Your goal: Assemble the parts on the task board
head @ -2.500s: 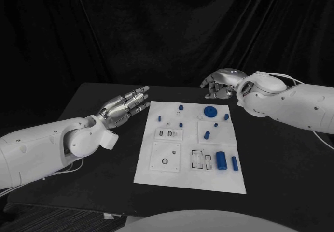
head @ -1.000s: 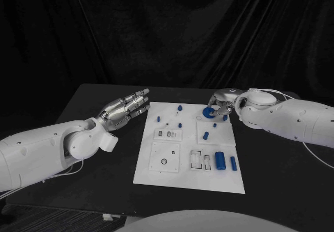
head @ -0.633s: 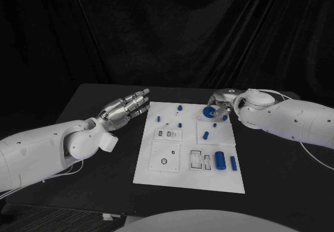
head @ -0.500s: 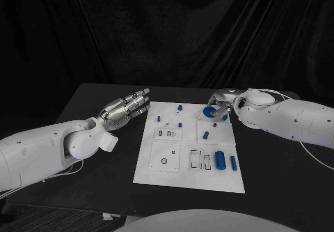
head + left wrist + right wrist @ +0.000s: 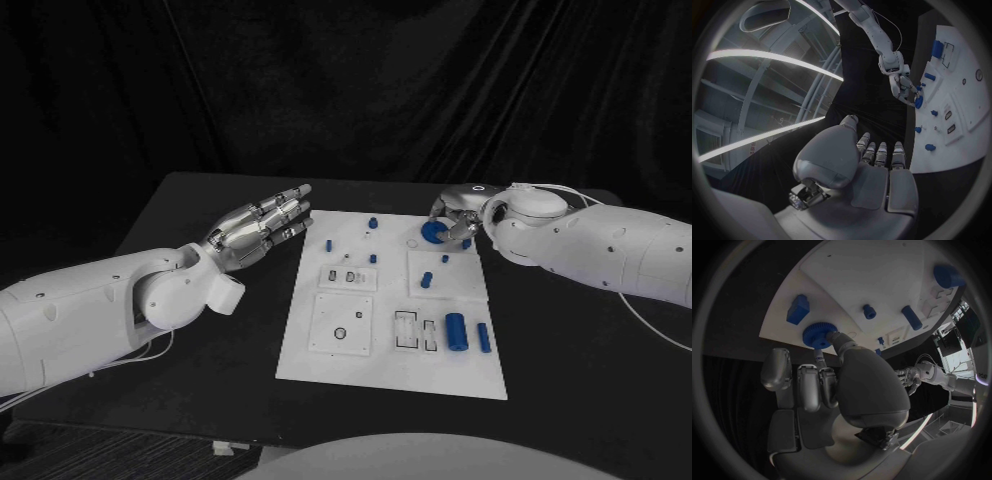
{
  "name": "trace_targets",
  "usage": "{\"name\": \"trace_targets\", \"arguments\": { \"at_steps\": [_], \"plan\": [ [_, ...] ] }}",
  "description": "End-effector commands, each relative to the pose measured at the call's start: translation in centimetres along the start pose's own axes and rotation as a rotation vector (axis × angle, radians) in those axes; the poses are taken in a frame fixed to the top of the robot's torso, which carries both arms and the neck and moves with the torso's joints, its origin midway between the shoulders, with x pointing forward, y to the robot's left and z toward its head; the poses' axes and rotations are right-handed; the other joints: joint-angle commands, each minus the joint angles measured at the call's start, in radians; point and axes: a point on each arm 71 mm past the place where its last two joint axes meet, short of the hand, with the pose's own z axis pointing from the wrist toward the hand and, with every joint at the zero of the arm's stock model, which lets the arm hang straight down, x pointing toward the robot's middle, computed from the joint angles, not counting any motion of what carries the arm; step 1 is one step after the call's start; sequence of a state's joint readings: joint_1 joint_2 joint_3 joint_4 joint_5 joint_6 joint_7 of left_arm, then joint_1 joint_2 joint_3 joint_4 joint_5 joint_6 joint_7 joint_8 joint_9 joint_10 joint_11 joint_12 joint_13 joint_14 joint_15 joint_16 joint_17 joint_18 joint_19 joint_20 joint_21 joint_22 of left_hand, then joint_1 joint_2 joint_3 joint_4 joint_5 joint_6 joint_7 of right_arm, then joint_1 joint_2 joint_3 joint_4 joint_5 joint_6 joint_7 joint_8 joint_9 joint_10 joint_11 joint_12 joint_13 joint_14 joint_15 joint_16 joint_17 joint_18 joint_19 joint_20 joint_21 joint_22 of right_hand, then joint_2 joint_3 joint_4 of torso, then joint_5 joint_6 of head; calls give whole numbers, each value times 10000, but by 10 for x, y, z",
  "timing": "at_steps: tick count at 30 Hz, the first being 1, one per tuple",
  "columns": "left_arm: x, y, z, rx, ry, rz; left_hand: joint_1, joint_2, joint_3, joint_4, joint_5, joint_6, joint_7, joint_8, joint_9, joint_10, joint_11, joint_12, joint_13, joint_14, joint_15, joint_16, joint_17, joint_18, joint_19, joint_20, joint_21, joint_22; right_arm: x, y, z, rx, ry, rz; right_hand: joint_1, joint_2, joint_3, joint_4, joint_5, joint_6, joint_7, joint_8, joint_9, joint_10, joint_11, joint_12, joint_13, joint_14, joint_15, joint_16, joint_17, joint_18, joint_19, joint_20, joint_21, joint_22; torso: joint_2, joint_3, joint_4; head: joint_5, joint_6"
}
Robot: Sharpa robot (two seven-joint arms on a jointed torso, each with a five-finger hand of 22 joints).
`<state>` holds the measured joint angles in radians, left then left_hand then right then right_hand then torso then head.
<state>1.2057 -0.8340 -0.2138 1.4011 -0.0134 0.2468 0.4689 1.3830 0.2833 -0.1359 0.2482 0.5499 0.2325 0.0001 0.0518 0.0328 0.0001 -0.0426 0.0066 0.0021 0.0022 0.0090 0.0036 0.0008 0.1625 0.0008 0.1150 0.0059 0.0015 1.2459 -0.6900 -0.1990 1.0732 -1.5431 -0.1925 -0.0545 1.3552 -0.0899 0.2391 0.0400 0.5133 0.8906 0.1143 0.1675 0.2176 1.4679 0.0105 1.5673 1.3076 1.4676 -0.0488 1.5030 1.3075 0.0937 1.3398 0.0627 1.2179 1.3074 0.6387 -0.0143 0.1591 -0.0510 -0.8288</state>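
The white task board (image 5: 397, 370) lies in the middle of the black table. A blue gear (image 5: 431, 231) sits near its far right corner. My right hand (image 5: 459, 212) is down on that gear; in the right wrist view the thumb and a finger pinch the blue gear (image 5: 819, 335) at its rim, the other fingers curled beside it. My left hand (image 5: 261, 224) hovers off the board's far left corner, flat, fingers spread, holding nothing. The left wrist view shows the right hand (image 5: 904, 87) on the gear (image 5: 918, 101).
A large blue cylinder (image 5: 457, 332) and a thinner one (image 5: 485, 338) lie at the board's near right. Small blue pegs (image 5: 372, 222) stand along the far half, with rectangular slots (image 5: 414, 330) nearer. Bare black table (image 5: 577, 380) surrounds the board.
My right hand came down from above the table's back edge onto the gear, then stayed almost still over the last second. The left hand has not moved.
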Motion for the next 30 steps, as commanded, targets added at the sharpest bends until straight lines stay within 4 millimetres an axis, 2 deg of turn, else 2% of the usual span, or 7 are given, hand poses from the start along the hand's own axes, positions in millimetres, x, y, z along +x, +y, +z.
{"name": "trace_targets", "arguments": {
  "at_steps": [1,9,14,20,30],
  "plan": [
    [2,0,0,75,185,-118,83,-10,44,-29,49,-12,53,53,14,15,111,-58,-13,-22,72,-36,-8,133,-8,64,-59,-15,16,-1,-2,155,851,-213,-34,-22,94,-13,33,367,-70,265,293,1029,63,35,2632,547,65,-77,1649,-30,-40,60,-48,514,-1,-1,0,12,20],
    [2,0,-1,75,180,-127,82,-3,59,-42,54,-16,70,56,13,23,132,-54,-8,-22,88,-36,-8,130,-8,76,-59,-15,9,3,-5,-160,190,-138,-329,-50,19,84,-149,510,-72,525,572,1029,95,35,2632,595,79,-39,1715,-53,65,72,25,599,-6,-3,-2,50,54],
    [2,0,-1,75,159,-121,80,-4,79,-66,55,-22,88,62,13,48,158,-41,4,-22,107,-36,-8,126,-8,92,-59,-15,-4,11,-6,-428,-188,-23,-417,-66,-12,121,-226,539,-83,594,657,1029,109,35,2632,632,86,5,1775,-73,141,77,102,656,-11,-7,1,78,50],
    [2,0,-1,78,154,-114,75,-8,94,-87,59,-25,99,67,13,72,174,-30,16,-22,123,-36,-8,124,-8,105,-59,-15,-24,32,-5,-956,-478,45,-461,-61,-24,143,-308,556,-92,643,723,1029,116,35,2632,662,90,41,1825,-84,193,80,145,691,-30,-29,4,104,17],
    [2,1,2,59,199,-118,76,-5,106,-100,67,-43,104,65,10,76,182,-28,18,-22,135,-36,-8,122,-8,113,-59,-15,-32,64,5,-1648,-375,-9,-512,-55,-35,173,-419,478,-81,635,769,1029,117,35,2632,678,94,56,1849,-89,222,85,157,712,-27,-62,53,113,-24]
  ]
}}
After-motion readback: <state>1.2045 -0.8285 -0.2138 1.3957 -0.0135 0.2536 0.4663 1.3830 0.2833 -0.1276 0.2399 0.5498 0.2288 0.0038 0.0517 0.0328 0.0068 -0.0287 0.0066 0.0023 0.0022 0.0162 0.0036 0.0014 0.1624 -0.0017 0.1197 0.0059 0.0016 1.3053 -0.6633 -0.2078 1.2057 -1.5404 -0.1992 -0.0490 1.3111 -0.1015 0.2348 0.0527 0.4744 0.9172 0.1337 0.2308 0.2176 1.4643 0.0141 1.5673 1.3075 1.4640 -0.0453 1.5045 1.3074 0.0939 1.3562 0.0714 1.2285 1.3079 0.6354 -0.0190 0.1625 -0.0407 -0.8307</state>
